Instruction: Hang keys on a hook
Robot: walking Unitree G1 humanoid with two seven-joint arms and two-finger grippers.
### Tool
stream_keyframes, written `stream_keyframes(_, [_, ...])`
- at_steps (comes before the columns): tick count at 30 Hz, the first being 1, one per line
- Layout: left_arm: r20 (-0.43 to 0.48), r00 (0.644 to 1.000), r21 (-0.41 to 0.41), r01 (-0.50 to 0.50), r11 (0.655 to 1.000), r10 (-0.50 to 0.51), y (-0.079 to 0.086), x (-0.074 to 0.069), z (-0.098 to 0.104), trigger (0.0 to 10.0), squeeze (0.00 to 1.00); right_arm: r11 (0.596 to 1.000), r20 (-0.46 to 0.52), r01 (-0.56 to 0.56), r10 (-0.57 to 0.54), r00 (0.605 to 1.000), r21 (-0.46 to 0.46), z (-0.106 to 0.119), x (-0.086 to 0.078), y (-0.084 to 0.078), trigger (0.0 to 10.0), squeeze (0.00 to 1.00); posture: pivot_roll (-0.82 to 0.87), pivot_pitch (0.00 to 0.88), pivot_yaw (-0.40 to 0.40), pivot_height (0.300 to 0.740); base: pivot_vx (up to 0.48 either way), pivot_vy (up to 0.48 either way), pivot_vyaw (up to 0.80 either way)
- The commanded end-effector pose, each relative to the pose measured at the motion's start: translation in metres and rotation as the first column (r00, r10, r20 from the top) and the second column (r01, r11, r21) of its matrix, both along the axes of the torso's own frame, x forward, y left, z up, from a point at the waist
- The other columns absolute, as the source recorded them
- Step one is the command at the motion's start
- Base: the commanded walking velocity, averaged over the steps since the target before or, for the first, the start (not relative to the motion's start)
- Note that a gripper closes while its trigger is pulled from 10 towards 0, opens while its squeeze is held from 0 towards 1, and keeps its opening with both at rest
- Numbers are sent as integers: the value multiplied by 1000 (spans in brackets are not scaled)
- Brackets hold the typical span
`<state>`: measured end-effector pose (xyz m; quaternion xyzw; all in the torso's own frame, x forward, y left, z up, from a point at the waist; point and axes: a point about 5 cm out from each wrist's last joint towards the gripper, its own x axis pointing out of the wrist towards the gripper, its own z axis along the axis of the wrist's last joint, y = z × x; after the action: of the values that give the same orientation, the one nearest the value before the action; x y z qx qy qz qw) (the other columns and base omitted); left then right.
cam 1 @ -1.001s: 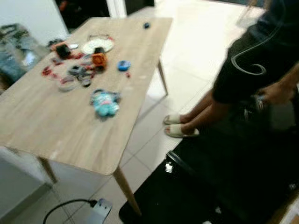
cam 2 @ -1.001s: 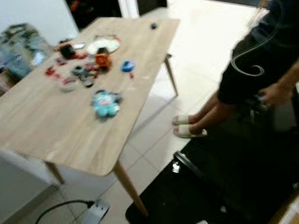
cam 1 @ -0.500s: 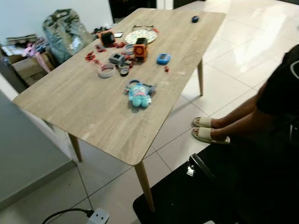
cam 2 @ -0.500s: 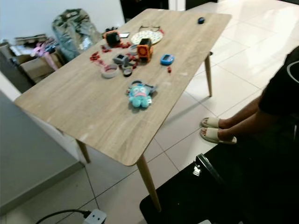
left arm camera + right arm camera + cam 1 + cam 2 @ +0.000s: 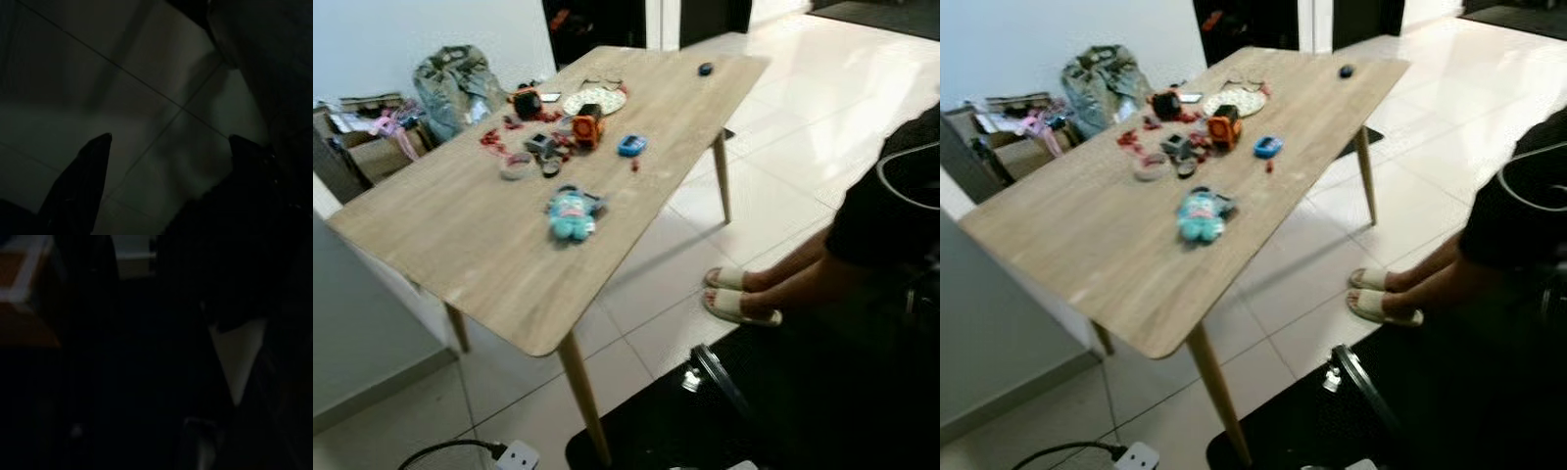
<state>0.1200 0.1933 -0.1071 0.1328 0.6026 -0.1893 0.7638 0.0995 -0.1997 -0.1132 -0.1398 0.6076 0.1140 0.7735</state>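
Pale tiled floor, with a light wooden table [image 5: 460,255] at left. On its far half, a clutter of small things: blue plush toy [image 5: 571,213] nearest, then a tape roll [image 5: 517,166], an orange toy [image 5: 587,129] and a small blue gadget [image 5: 629,145]. Keys hard to tell apart within that clutter. At right, a person's sandalled feet [image 5: 736,299]. Left gripper [image 5: 168,142] hanging over dim tiles, fingers [image 5: 83,186] spread wide, holding nothing. Right gripper's state impossible to tell in the dark.

The head camera has swung; the table [image 5: 460,245] and its clutter lie unmoved.
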Motion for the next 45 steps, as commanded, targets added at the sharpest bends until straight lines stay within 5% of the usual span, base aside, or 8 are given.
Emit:
stream_keyframes(1, [-11, 1000, -54, 6, 999, -6, -14, -3, -2, 10000, 0, 999, 1, -8, 8, 1000, 48, -2, 0, 14, 10000, 0, -146, 93, 125, 740, 0, 0, 0])
stream_keyframes(8, [-15, 1000, -60, 3, 998, -4, -15, -4, -2, 10000, 0, 998, -3, -12, 12, 1000, 56, -2, 0, 14, 10000, 0, -147, 101, 128, 740, 0, 0, 0])
stream_keyframes(45, [-18, 1000, -51, 1, 999, -2, -14, -4, -3, 10000, 0, 996, -14, -43, 44, 999, 72, -2, -1, 15, 10000, 0, -143, 99, 122, 740, 0, 0, 800])
